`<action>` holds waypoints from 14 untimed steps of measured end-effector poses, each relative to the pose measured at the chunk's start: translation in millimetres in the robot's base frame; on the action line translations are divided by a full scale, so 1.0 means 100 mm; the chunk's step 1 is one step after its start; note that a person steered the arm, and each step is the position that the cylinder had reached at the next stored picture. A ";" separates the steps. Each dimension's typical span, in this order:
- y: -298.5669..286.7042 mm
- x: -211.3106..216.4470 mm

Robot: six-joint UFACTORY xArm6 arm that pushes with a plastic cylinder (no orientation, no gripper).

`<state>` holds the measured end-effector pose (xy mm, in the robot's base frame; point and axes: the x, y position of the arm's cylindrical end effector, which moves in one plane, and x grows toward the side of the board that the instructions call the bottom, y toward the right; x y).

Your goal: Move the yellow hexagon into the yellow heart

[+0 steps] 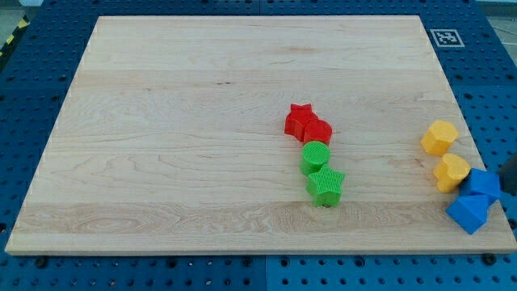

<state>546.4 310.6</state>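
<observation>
In the camera view, the yellow hexagon (439,137) is sitting near the board's right edge, about halfway down, and the yellow heart (451,171) is lying just below it, close but seemingly not quite touching. Two blue blocks (477,202) are crowding the heart's lower right, by the bottom-right corner. Near the board's middle, a red star (300,119) and a red block (317,131) are touching, with a green round block (315,156) and a green star (325,186) lined up beneath them.

A dark sliver is showing at the right edge, but I cannot tell whether it is my tip; there are no jaws here to spread or close.

The hexagon is looking light, rigid and likely to slide easily. I would be pushing on its side face away from the heart, centred, so it is not spinning aside.
</observation>
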 end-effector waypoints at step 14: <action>-1.48 -0.90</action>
<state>456.9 162.9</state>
